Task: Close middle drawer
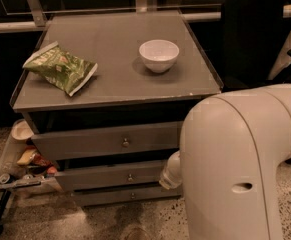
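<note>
**Desk:** What's in the foreground?

**Photographer:** The robot's white arm (235, 164) fills the lower right of the camera view and hides the right end of a grey cabinet (110, 91). The gripper (171, 173) shows as a pale rounded piece below the arm's left edge, right at the right end of the middle drawer (105, 176). Whether it is spread or pressed together, I cannot tell, and I cannot tell if it touches the drawer front.

**Desk:** And where is the drawer?

**Photographer:** It is second of three fronts, with a tiny metal knob at its centre. It sits under the taller top drawer (95, 141) and above the narrow bottom drawer (115, 196). A dark gap runs along its upper edge. How far out it stands cannot be judged from this angle.

**Desk:** Anything on the cabinet?

**Photographer:** A green chip bag (60, 68) lies flat at the left. A white bowl (158, 55) stands upright right of centre, well apart from the bag.

**Desk:** Surroundings?

**Photographer:** A black chair (250, 34) stands behind the cabinet at right. A low rack (7, 156) holding small items sits beside the cabinet's left side, on a speckled floor (110, 224).
</note>
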Tool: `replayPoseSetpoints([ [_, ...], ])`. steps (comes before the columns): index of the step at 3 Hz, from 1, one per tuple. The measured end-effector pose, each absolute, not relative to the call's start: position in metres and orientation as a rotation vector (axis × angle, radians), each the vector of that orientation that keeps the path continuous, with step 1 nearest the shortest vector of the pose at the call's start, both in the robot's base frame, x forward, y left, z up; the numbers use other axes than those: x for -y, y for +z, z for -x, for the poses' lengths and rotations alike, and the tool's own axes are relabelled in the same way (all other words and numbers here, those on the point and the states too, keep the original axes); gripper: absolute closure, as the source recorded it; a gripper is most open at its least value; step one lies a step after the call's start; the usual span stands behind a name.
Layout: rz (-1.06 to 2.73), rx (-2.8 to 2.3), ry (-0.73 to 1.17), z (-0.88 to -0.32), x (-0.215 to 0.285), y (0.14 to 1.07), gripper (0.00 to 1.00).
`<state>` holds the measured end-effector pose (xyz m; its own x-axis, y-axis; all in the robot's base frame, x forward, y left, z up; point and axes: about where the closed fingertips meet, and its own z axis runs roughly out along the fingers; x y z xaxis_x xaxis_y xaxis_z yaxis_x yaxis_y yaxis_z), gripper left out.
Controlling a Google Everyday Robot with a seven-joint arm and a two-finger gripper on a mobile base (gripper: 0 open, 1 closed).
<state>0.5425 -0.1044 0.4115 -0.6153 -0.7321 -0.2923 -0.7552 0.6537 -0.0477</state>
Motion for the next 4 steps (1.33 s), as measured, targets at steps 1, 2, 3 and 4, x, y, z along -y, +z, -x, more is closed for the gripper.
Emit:
replayPoseSetpoints([
  [1,1.181,-2.586,0.076,-0.5667,0.0948,0.4102,1.0],
  [2,1.185,-2.588,0.068,-0.5729,0.0915,0.406,1.0],
  [3,1.185,-2.588,0.068,-0.573,0.0915,0.4059,0.82],
  [4,1.185,-2.588,0.068,-0.573,0.0915,0.4059,0.58],
])
